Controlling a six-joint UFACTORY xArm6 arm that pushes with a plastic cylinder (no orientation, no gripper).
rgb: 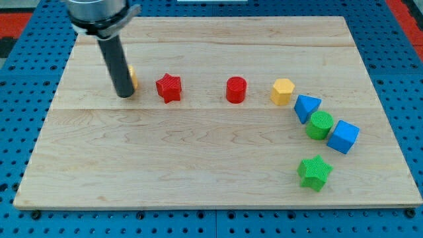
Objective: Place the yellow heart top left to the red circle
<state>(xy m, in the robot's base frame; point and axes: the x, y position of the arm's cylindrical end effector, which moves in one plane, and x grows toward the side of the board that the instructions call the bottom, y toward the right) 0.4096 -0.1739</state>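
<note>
The yellow heart (133, 77) is mostly hidden behind my rod at the view's upper left; only its right edge shows. My tip (124, 94) rests on the board just left of and in front of the heart, touching or nearly touching it. The red circle (236, 90) stands well to the right, near the board's middle. A red star (168, 87) lies between the heart and the red circle, on about the same row.
A yellow hexagon (282, 91) sits right of the red circle. Further right are a blue triangle (306, 107), a green circle (320, 125), a blue cube (343, 136) and a green star (314, 172). The wooden board (198, 172) lies on a blue pegboard.
</note>
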